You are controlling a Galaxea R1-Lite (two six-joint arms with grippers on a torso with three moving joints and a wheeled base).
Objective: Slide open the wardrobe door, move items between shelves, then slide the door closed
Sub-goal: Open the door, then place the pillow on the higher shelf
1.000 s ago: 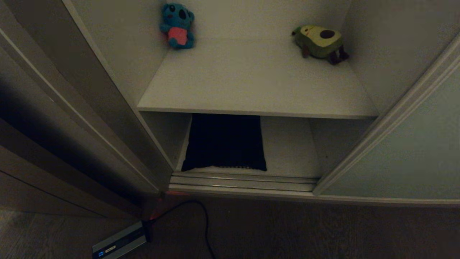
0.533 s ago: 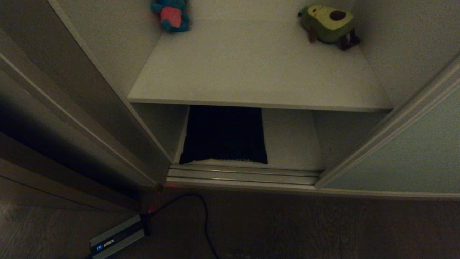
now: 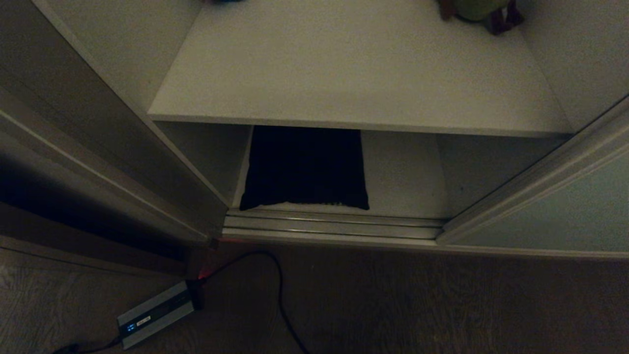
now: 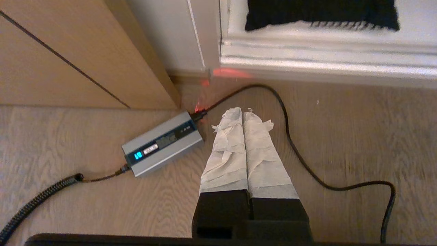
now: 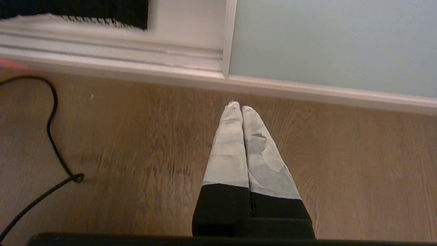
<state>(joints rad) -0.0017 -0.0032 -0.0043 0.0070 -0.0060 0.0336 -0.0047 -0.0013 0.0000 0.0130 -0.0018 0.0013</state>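
Observation:
The wardrobe stands open. Its sliding door (image 3: 555, 216), a pale grey-green panel with a pale rim, is pushed to the right and also shows at the upper right of the right wrist view (image 5: 324, 41). The cushion (image 3: 304, 167) lies black side up on the lower shelf (image 3: 403, 172), towards its left, under the white upper shelf (image 3: 344, 73). The cushion's front edge shows in both wrist views (image 4: 321, 13) (image 5: 85, 8). My left gripper (image 4: 242, 111) and right gripper (image 5: 238, 106) hang shut and empty over the wood floor, short of the door track. Neither arm shows in the head view.
A grey power box (image 3: 155, 314) (image 4: 164, 143) lies on the floor at the front left. Its black cable (image 3: 280, 280) (image 4: 300, 160) loops across the floor before the door track (image 3: 334, 226). An avocado plush (image 3: 484, 12) sits at the upper shelf's back right. A wooden panel (image 4: 68, 51) stands left.
The whole head view has shifted: shelves and toys slid towards the top and the floor fills more of the picture, so the camera moved. The blue plush has almost left the frame.

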